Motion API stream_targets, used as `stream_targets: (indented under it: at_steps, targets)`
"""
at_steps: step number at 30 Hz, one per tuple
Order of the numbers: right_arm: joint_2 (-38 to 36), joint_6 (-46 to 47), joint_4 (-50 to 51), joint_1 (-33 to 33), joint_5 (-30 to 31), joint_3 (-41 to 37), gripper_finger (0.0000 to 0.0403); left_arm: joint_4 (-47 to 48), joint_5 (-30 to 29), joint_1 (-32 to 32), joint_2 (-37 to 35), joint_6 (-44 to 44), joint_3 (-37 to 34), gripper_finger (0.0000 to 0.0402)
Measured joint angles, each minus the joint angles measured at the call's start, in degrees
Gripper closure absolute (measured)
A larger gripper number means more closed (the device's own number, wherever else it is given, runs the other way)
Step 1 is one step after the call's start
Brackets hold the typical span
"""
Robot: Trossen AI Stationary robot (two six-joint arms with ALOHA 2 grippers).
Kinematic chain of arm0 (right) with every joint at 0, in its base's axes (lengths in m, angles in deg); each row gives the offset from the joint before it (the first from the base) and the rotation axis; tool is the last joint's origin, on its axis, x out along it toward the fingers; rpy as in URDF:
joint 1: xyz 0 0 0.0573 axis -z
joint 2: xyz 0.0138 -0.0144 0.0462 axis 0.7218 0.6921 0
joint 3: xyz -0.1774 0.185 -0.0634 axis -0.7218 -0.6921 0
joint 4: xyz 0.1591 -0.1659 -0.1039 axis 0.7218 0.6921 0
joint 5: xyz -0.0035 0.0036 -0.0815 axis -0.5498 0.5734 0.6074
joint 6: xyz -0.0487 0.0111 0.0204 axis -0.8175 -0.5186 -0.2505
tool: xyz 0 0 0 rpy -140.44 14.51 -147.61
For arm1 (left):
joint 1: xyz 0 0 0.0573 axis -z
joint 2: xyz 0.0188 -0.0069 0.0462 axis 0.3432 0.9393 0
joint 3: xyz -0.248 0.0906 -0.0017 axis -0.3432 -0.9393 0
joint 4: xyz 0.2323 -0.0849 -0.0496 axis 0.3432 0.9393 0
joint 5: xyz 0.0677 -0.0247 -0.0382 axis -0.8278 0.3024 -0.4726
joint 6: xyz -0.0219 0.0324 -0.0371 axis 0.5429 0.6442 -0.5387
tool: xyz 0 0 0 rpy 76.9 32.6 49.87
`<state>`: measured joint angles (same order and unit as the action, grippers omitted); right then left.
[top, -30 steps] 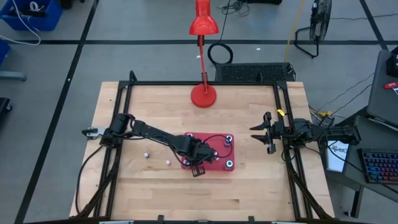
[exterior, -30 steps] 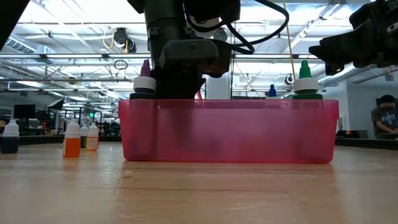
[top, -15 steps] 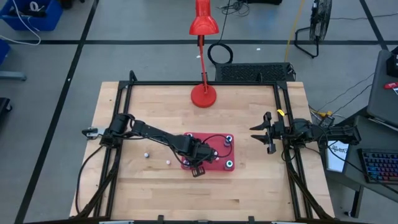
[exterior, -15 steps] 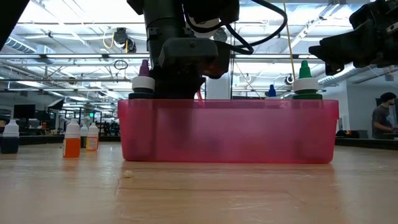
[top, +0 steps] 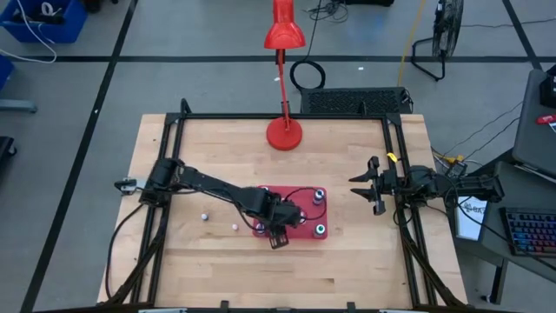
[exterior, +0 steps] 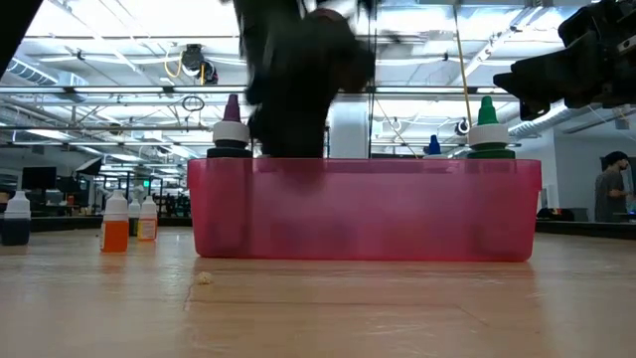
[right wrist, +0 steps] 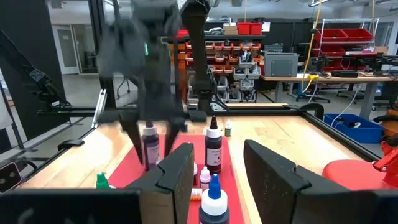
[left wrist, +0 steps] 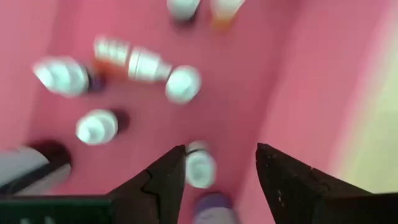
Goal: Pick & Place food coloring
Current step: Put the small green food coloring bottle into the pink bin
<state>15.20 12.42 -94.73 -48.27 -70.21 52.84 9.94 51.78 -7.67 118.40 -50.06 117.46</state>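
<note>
My left hand [left wrist: 216, 165] over red bin [top: 306, 233], fingers parted, nothing held. Small bottles [left wrist: 134, 62] lie loose on bin floor; three more [exterior: 115, 223] on bench. Risk: fingers topple upright bottles. Right hand [top: 369, 184] parked, open.

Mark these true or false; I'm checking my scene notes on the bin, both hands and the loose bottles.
1. The left hand is over the red bin. True.
2. The left hand grips a bottle. False: it is open, nothing between its fingers.
3. The right hand is inside the bin. False: it waits near the table's right edge.
4. An orange-filled bottle stands on the table outside the bin. True.
</note>
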Motion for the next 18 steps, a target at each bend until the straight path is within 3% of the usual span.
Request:
stream_targets:
  at_steps: [8, 18]
  targets:
    - [0.02, 0.00, -0.29, -0.02, -0.02, 0.00, 0.0273, 2.52, -3.14, -0.06, -9.36, 1.70, 2.01, 0.0199]
    - [0.14, 0.00, -0.23, 0.00, 0.00, 0.00, 0.0273, 32.30, -15.69, 1.86, -21.02, -18.12, 0.66, 0.0206]
